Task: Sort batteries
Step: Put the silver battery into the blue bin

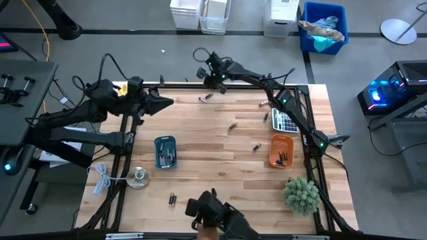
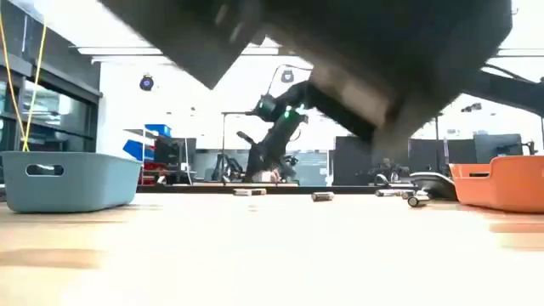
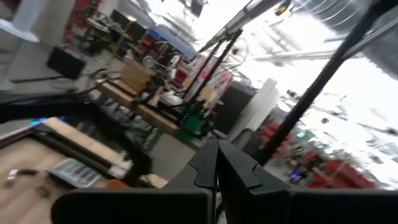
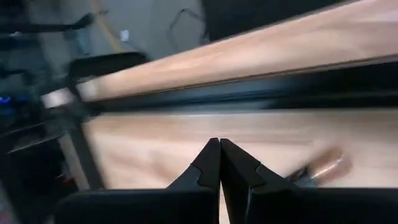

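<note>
No readable writing anywhere. Left gripper (image 1: 167, 102) hovers at the table's far-left edge, fingers pressed together, empty. Blue tray (image 1: 165, 152), loose batteries (image 1: 233, 125) mid-table, right gripper (image 1: 205, 91) pinched together by two far-edge batteries (image 1: 206, 97), calculator (image 1: 285, 121), orange tray (image 1: 281, 151).

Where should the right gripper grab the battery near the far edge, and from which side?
Mid-body, coming straight down. The battery lies flat on the table, a thin cylinder angled to the edge, so the fingers should close across its width, turned to match that angle. Another battery sits right beside it. The right gripper is close by and shut, so it would likely need to open first.
</note>
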Tool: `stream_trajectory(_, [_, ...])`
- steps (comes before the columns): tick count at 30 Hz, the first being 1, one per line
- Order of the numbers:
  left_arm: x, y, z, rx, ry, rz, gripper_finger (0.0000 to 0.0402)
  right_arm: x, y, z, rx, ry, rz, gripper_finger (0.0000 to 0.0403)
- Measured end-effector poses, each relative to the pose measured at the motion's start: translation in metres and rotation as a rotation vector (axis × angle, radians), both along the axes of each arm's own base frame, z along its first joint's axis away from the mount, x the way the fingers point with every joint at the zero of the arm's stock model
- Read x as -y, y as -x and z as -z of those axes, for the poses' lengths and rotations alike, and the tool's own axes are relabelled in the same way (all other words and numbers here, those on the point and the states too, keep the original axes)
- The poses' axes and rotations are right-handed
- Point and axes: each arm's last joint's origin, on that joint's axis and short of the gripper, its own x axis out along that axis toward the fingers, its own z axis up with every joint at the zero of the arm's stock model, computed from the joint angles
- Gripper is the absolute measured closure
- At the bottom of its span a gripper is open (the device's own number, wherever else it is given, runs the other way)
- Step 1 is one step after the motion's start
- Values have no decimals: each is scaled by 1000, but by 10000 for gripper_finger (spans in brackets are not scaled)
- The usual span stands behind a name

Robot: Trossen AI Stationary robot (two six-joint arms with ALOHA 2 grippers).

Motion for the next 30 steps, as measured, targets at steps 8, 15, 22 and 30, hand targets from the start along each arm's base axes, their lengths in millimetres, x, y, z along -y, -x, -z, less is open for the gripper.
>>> stream_trajectory(8, [-19, -30, 38, -315, -1, -173, 401, 2, 37, -64, -108, 165, -130, 403])
stream_trajectory(15, [-84, -95, 126, -779, 114, -169, 401, -28, 127, -221, -151, 510, -142, 403])
stream_trajectory(22, [-153, -153, 179, -1146, 19, -71, 402, -102, 201, -313, -253, 764, -134, 403])
stream_trajectory(30, [-203, -190, 201, -1592, -300, 8, 353, -159, 244, -349, -290, 892, -228, 403])
